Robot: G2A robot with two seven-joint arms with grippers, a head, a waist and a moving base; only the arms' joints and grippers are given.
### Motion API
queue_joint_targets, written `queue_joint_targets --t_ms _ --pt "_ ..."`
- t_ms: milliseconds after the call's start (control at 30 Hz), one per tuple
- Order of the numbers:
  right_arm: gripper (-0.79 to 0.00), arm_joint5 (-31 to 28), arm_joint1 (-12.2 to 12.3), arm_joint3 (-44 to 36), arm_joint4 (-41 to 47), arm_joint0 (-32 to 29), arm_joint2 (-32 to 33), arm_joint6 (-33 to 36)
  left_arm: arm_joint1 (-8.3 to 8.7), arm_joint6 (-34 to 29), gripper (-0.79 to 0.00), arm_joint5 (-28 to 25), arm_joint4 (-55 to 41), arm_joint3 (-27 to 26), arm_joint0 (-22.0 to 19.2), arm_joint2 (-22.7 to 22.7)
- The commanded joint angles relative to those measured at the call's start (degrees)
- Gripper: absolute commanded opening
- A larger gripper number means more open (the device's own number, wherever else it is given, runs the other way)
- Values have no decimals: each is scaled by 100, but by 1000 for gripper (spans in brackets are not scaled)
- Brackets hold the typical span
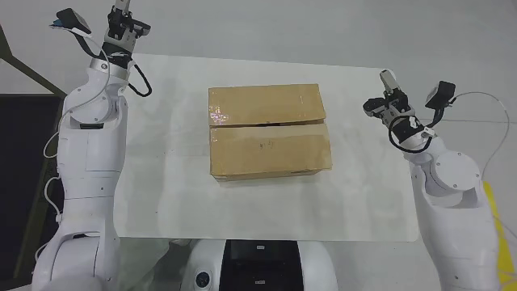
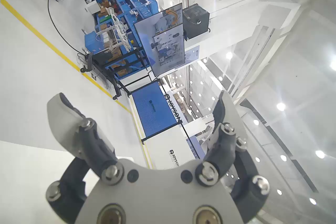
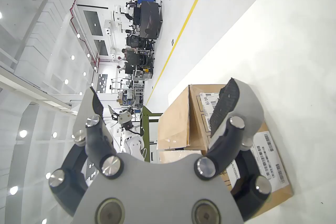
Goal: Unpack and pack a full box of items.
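Cardboard box [image 1: 269, 132]: flat on the middle of the white table [image 1: 355, 202], both top flaps folded shut and meeting along a centre seam. Printed labels [image 3: 265, 154] on the side facing the right arm.

Left pincer [image 2: 141, 104]: by the far left corner of the table, well apart from the box; fingers spread, pinching nothing.

Right pincer [image 3: 161, 93]: near the right edge of the table, apart from the box; fingers spread, pinching nothing.

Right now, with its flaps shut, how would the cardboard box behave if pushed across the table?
Low, broad and flat on the table, the cardboard box would probably slide, not tip. Its top flaps meet at a middle seam, so they may give under pressure. Its weight cannot be judged.
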Motion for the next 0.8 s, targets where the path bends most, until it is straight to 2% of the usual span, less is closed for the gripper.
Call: queue_joint_targets --t_ms 0,533,633,767 --pt "-1 0 0 0 0 0 0 0 0 0 0 0 0 0 0 0" --pt "0 -25 -3 5 66 -22 -8 17 0 0 0 0 0 0 0 0" --pt "0 19 12 77 113 1 17 237 0 0 0 0 0 0 0 0" --pt "0 13 55 207 158 9 18 912 0 0 0 0 0 0 0 0"
